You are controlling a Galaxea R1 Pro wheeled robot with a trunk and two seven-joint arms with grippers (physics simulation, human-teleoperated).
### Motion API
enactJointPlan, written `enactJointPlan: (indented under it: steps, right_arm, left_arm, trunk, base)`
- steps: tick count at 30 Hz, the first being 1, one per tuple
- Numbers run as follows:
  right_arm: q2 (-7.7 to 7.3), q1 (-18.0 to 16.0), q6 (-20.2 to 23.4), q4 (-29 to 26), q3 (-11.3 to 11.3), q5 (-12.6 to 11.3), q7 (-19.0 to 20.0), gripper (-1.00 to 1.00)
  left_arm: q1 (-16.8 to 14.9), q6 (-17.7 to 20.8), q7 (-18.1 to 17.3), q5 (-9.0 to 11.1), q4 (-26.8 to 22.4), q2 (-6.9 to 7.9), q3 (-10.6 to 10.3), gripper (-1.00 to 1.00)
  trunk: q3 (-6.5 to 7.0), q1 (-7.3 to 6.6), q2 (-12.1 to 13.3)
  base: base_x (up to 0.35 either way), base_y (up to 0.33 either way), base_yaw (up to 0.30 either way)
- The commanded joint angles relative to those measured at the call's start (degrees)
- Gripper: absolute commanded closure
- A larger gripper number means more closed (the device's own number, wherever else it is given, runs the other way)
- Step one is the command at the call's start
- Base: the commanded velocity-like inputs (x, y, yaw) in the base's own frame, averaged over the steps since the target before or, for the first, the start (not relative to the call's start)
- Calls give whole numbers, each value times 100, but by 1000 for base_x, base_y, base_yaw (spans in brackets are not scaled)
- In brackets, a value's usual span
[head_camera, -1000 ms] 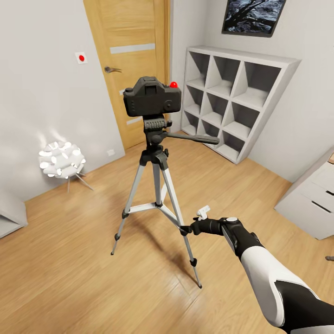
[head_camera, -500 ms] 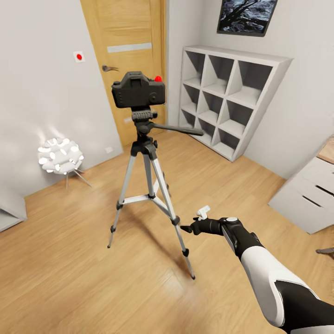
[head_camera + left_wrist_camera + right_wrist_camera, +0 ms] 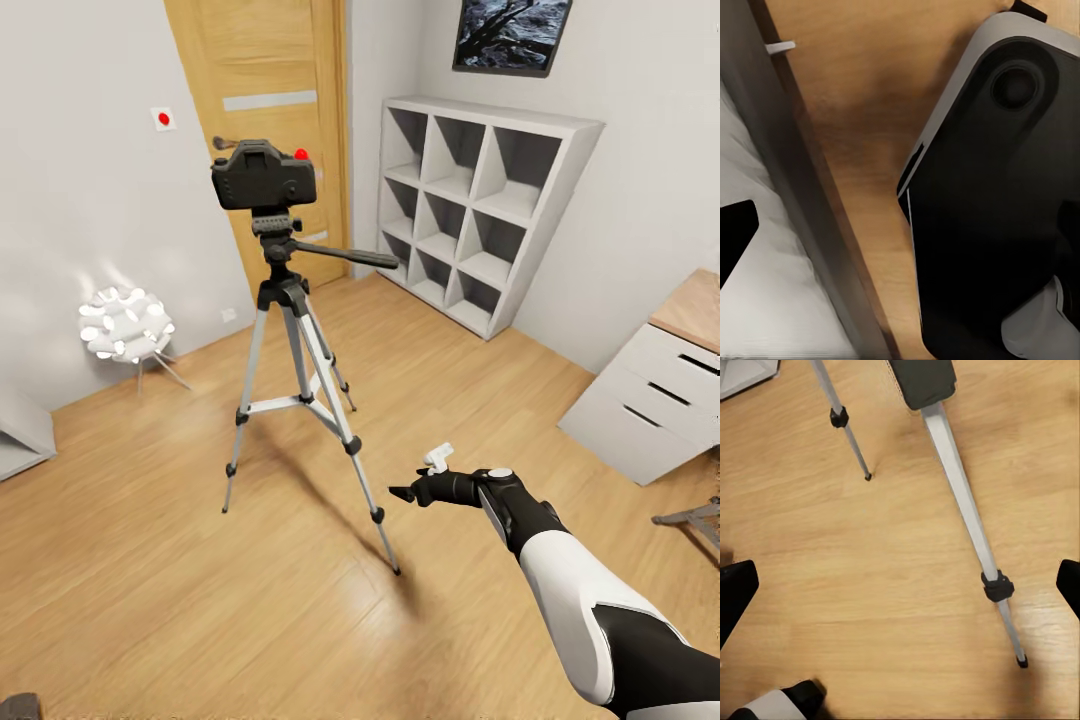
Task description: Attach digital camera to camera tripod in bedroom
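I see the digital camera point(image 3: 262, 176) seated on the head of the camera tripod point(image 3: 296, 350), which stands on the wood floor point(image 3: 180, 590) before the door point(image 3: 270, 130). Cube shelf point(image 3: 480, 210) stands right of it, lit lamp point(image 3: 125, 325) left, white drawers point(image 3: 655, 400) far right. Right gripper point(image 3: 403, 493) hangs near the front leg, apart from it; its fingers point(image 3: 736, 592) stand spread and empty. Left fingers: I cannot tell.

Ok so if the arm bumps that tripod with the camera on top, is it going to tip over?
Quite possibly. The camera tripod stands tall on thin legs with small feet on smooth wood floor, so it may slide or tip. The digital camera sits at the very top, likely making it top-heavy. The right gripper is close to one leg.
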Motion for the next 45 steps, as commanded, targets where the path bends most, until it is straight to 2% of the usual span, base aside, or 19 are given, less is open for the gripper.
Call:
enactJointPlan:
  steps: [1,9,27,31,32,33,34,35,37,41,42,45]
  right_arm:
    - [7,-3,58,-10,-48,20,39,-100]
    - [6,-3,60,-10,-48,20,32,-100]
    - [7,-3,87,-10,-46,32,15,-100]
    - [-132,-3,126,127,-45,24,-108,-100]
    - [-515,23,120,702,-41,21,-402,-100]
    - [-632,28,109,925,-41,21,-487,-100]
    - [-837,34,92,1346,-40,19,-642,-100]
    - [-926,37,85,1549,-40,17,-713,-100]
    - [-1199,48,67,2228,-38,10,-968,-100]
    - [-1362,182,69,2533,-39,2,-1191,-100]
    - [-1452,816,68,2685,-39,-10,-1466,-100]
    - [-1451,1250,62,2708,-43,-13,-1591,-100]
  left_arm:
    - [-1,-11,24,52,-7,1,-48,-100]
    - [-1,-5,24,52,-3,13,-48,-100]
    - [-1,-2,24,53,2,19,-48,-100]
    - [-1,-2,24,58,7,19,-48,-100]
    - [-1,-2,24,60,11,19,-48,-100]
    - [-1,-2,24,60,13,19,-48,-100]
    - [-1,-2,24,61,15,19,-48,-100]
    - [-1,-2,24,61,16,19,-48,-100]
    - [-1,-2,24,61,22,16,-48,-100]
    - [-1,-2,24,61,30,17,-48,-100]
    - [-1,-2,24,65,41,13,-48,-100]
    - [-1,-2,24,68,43,14,-48,-100]
  trunk:
    - [-9,0,-10]
    - [-9,0,-10]
    - [-9,0,-10]
    - [-9,0,-10]
    - [-9,0,-10]
    - [-9,0,-10]
    - [-9,0,-10]
    - [-9,0,-10]
    - [-9,0,-10]
    - [-9,0,-10]
    - [-9,0,-10]
    - [-9,0,-10]
  base:
    - [-237,-191,0]
    - [-129,-104,0]
    - [-11,-9,0]
    - [0,0,0]
    - [0,0,0]
    - [0,0,0]
    - [0,0,0]
    - [0,0,0]
    - [0,0,0]
    - [0,0,0]
    - [0,0,0]
    - [0,0,0]
